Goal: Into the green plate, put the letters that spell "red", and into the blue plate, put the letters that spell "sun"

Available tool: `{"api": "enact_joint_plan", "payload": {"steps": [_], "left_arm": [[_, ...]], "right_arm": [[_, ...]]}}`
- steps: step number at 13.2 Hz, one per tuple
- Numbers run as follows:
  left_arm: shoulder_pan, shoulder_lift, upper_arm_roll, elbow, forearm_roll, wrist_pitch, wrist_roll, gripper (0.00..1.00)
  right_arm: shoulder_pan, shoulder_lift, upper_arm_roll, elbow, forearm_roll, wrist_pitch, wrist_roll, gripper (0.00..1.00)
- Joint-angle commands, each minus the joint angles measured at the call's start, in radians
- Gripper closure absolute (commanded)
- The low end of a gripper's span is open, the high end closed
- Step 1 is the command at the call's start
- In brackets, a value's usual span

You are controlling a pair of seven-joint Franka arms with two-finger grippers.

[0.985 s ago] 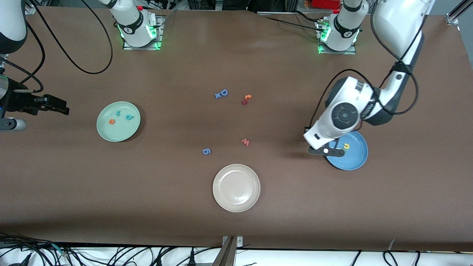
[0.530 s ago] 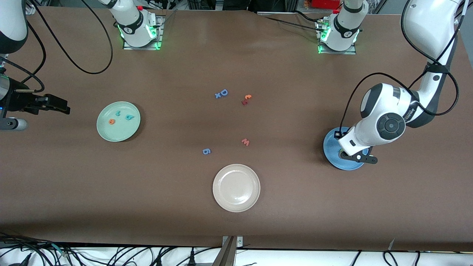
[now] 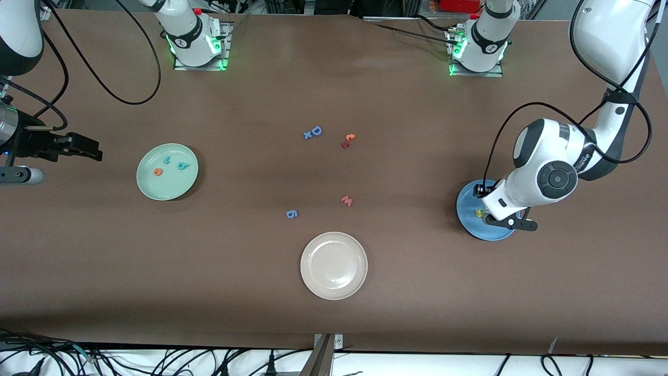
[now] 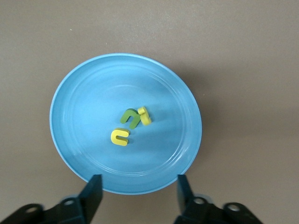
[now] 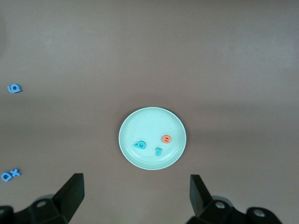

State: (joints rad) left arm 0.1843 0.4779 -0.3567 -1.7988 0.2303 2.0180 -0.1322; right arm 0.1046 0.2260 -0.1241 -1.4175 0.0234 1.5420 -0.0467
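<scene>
Three small letters lie in the middle of the blue plate [image 4: 70, 88]: a yellow u/n shape [image 4: 119, 136], an olive-green u/n shape [image 4: 130, 117] and a yellow "s" [image 4: 145, 116]. The olive-green piece and the "s" touch each other; the yellow u/n shape lies just beside them, apart. The blue plate sits on the table [image 3: 417, 292] toward the left arm's end.

The left gripper [image 4: 137, 186] is over the blue plate, toward the part of its rim farthest from the front camera. Its fingers [image 4: 92, 192] stand apart, with nothing between them; the letters lie clear of both fingers.

The green plate [image 3: 148, 185] sits toward the right arm's end of the table. It holds an orange "e" [image 3: 158, 171], a teal "d" [image 3: 181, 166] and a smaller teal "r" [image 3: 167, 160], all apart from one another and inside the rim.

The right gripper [image 5: 135, 191] waits in the air over the table edge at the right arm's end, with the green plate in its wrist view. Its jaws are spread wide and hold nothing.

Near the middle of the table lie a blue capital "D" [image 3: 315, 130], an orange "t" [image 3: 349, 138], a pinkish-red "w" [image 3: 346, 200] and a blue "g" [image 3: 291, 213]. A beige-white plate [image 3: 313, 282] sits nearer the front camera than these, with nothing on it.
</scene>
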Motion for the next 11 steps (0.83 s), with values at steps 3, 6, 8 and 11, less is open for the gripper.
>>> {"api": "enact_joint_plan", "payload": {"steps": [3, 6, 8, 11], "left_arm": [[0.014, -0.028, -0.008, 0.039, -0.026, -0.080, 0.008, 0.00], [0.014, -0.033, -0.007, 0.044, -0.025, -0.093, 0.008, 0.00], [0.012, -0.039, -0.008, 0.084, -0.026, -0.142, 0.008, 0.00], [0.003, -0.039, -0.008, 0.175, -0.032, -0.264, 0.009, 0.00]], "right_arm": [[0.001, -0.011, 0.003, -0.014, -0.008, -0.010, 0.011, 0.00], [0.001, -0.010, 0.003, -0.012, -0.013, -0.008, 0.011, 0.00], [0.003, -0.010, 0.004, -0.011, -0.019, -0.007, 0.013, 0.00], [0.003, -0.007, 0.004, -0.009, -0.025, -0.006, 0.013, 0.00]]}}
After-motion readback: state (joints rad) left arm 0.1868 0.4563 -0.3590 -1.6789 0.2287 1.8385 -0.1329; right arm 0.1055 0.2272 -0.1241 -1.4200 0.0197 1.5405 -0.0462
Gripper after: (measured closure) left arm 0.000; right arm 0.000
